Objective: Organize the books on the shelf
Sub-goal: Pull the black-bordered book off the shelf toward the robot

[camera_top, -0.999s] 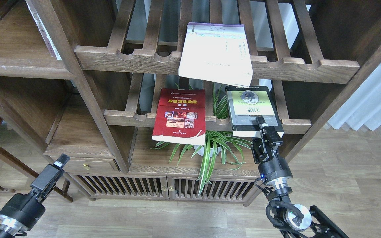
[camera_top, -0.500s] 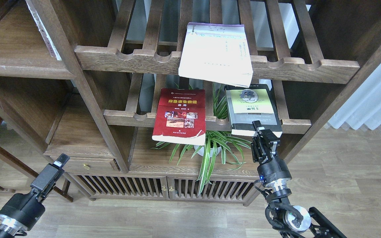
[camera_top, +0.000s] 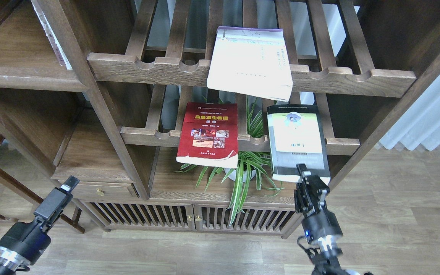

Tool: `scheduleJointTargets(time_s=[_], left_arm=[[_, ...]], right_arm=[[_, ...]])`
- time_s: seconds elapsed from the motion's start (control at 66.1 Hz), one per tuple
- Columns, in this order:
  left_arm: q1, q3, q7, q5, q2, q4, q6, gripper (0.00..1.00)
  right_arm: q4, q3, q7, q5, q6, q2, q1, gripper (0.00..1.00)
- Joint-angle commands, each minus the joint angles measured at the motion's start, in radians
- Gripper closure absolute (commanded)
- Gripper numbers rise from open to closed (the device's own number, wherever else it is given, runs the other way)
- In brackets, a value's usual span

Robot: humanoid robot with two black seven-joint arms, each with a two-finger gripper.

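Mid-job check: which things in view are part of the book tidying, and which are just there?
Part of the job:
- black book, gripped at its near edge by the right gripper
- red book
- cream-white book
- plank shelf

Just there:
- potted spider plant
- slatted racks
- left gripper, idle

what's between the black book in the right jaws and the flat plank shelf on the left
The right gripper grips the black book by its near edge. Toward the plank shelf, the red book and the cabinet's slanted post lie in between.
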Motion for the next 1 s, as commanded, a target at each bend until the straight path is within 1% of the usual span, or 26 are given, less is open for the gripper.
scheduleJointTargets(time_s=[0.0, 0.136, 0.303, 0.53, 0.636, 0.696, 0.787, 0.908, 0.984], left_arm=[[0.0, 0.041, 0.006, 0.002, 0.002, 0.006, 0.0, 0.0], [-0.001, 0.072, 0.007, 0.002, 0.002, 0.006, 0.0, 0.0], [-0.001, 0.098, 0.006, 0.002, 0.0, 0.012, 0.0, 0.0], [0.0, 0.149, 0.009, 0.0, -0.01, 0.019, 0.0, 0.0], [0.0, 0.178, 0.009, 0.0, -0.012, 0.019, 0.0, 0.0], [0.002, 0.207, 0.01, 0.0, -0.015, 0.019, 0.0, 0.0], [0.002, 0.212, 0.012, 0.003, -0.029, 0.026, 0.0, 0.0], [0.0, 0.232, 0.009, -0.007, -0.03, 0.054, 0.0, 0.0], [-0.001, 0.288, 0.003, -0.035, -0.041, 0.069, 0.0, 0.0]], right_arm=[[0.003, -0.008, -0.001, 0.016, -0.001, -0.037, -0.051, 0.94], [0.003, -0.015, -0.001, 0.027, -0.001, -0.071, -0.092, 0.94], [0.003, -0.022, -0.003, 0.027, -0.001, -0.076, -0.129, 0.94], [0.001, -0.1, -0.003, 0.026, -0.001, -0.079, -0.132, 0.94], [0.0, -0.139, -0.004, 0.026, -0.001, -0.079, -0.116, 0.94], [-0.003, -0.191, -0.01, 0.023, -0.001, -0.08, -0.088, 0.94], [-0.014, -0.28, -0.012, 0.018, -0.001, -0.082, -0.036, 0.94], [-0.017, -0.354, -0.012, 0.015, -0.001, -0.082, 0.024, 0.94], [-0.017, -0.387, -0.012, 0.015, -0.001, -0.08, 0.059, 0.94]])
